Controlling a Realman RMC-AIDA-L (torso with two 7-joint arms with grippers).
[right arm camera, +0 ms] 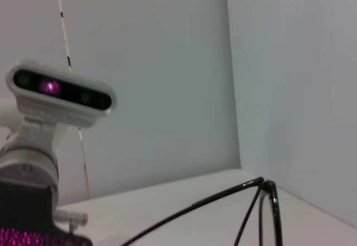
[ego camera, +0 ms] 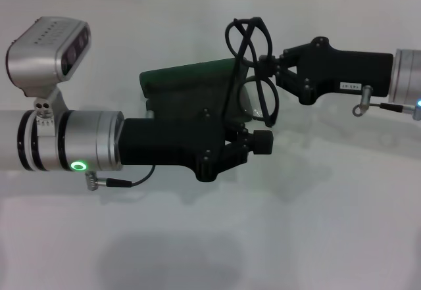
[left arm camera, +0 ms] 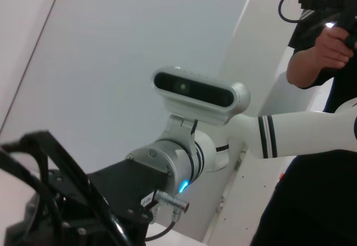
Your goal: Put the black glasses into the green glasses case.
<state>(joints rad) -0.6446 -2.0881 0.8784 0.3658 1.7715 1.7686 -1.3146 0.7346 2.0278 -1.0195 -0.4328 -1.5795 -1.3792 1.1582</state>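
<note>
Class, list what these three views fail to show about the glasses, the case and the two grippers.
- Green glasses case: head view, front half hidden behind the left gripper; open or closed unclear.
- Black glasses: right wrist view cuts them off at the bottom edge.
- Right gripper: grip point at the bridge of the frame out of sight in the right wrist view.

The white counter point(ego camera: 210, 237) spreads across the whole head view, meeting a pale tiled wall along its far edge. The green glasses case point(ego camera: 187, 89) seems to lie on it near the middle, though an arm hides its near side. Soft shadows fall on the counter's near part.
</note>
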